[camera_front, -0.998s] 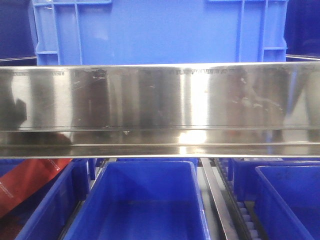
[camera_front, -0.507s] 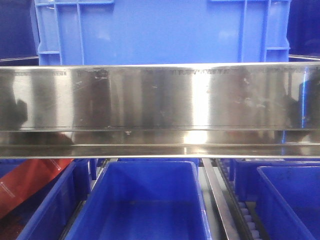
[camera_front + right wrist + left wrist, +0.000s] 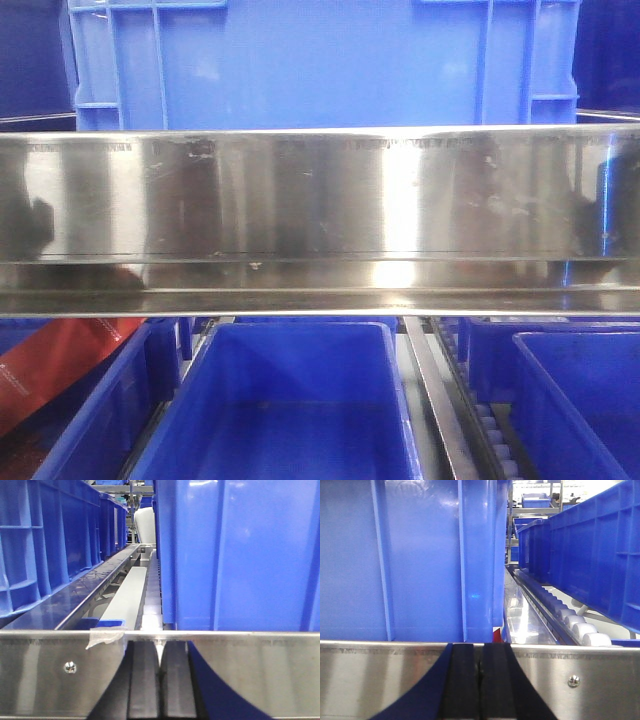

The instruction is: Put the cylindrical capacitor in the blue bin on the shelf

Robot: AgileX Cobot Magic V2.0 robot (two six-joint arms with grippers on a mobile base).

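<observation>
**Facing a steel rail, both grippers pressed together**

Spanning the front view from 9 o'clock to 3 o'clock, a broad rail of the shelf (image 3: pixel 320 215) is seen: polished stainless steel, flat and mirror-like, streaked with vertical glare and a few scuffs. Above it, at 12 o'clock, a large blue crate (image 3: pixel 320 62) of smooth moulded plastic with raised ribs is set. Below it, at 6 o'clock, an open blue bin (image 3: pixel 285 400) with rounded corners and a glossy floor is shown, flanked by further bins. At 8 o'clock a flat orange-red sheet (image 3: pixel 55 365) is leaned in the neighbouring bin.

In the left wrist view, the left gripper (image 3: pixel 480 682) is seen at 6 o'clock as two matte black fingers pressed flat together, with nothing visible between them, in front of a brushed steel rail. A ribbed blue wall fills 10 o'clock; a track of pale rollers (image 3: pixel 570 625) runs off at 3 o'clock.

In the right wrist view, the right gripper (image 3: pixel 160 682) is likewise closed, its black fingers meeting with only a thin seam. A piece of clear tape (image 3: pixel 104 637) is stuck on the rail at 8 o'clock.

The cylindrical capacitor cannot be made out in any view.
</observation>
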